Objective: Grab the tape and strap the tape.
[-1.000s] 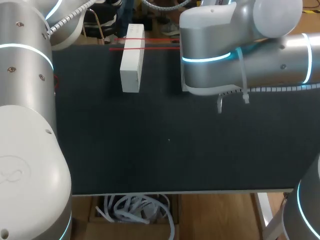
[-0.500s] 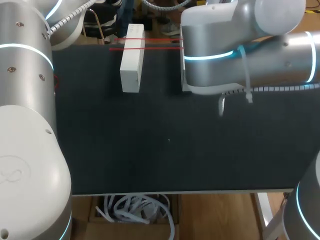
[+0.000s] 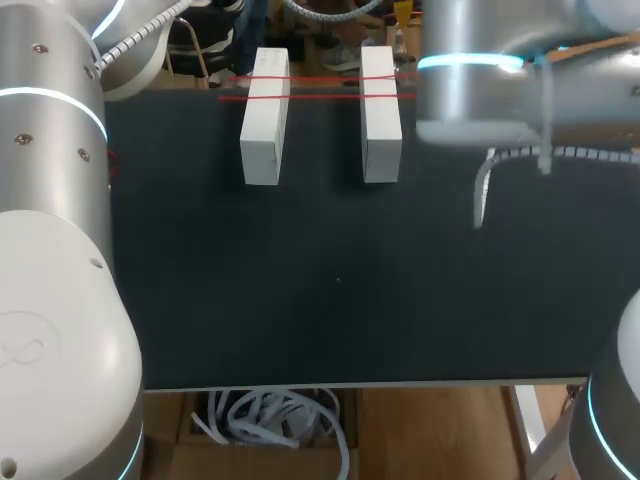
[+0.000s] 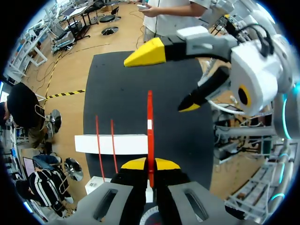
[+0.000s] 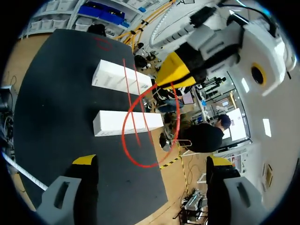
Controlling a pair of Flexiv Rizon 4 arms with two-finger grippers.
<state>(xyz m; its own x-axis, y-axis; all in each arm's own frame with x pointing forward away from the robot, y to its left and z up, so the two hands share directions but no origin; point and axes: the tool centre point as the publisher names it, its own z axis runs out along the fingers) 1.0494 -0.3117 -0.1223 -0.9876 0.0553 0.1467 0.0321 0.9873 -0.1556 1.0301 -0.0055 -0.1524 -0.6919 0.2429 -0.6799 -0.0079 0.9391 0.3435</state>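
Two white blocks (image 3: 265,115) (image 3: 380,110) lie side by side at the far end of the black table (image 3: 330,290). Thin red tape (image 3: 320,79) runs across both of them in two lines. In the left wrist view my left gripper (image 4: 150,164) is shut on the red tape (image 4: 150,136), which stretches ahead over a white block (image 4: 112,144). My right gripper (image 5: 151,161) is open with nothing between its fingers. Ahead of it the tape forms a loop (image 5: 140,129) over both blocks (image 5: 122,77) (image 5: 126,123), up to my left gripper (image 5: 176,72).
My right arm (image 3: 520,90) hangs over the table's far right corner, with white cable ties dangling from it (image 3: 485,190). My left arm (image 3: 50,250) fills the left side. The right gripper's open fingers (image 4: 145,52) show ahead of the left gripper.
The right arm has swung to the right, uncovering the second white block. Its gripper has opened and let go of the tape. The left arm has stayed put.
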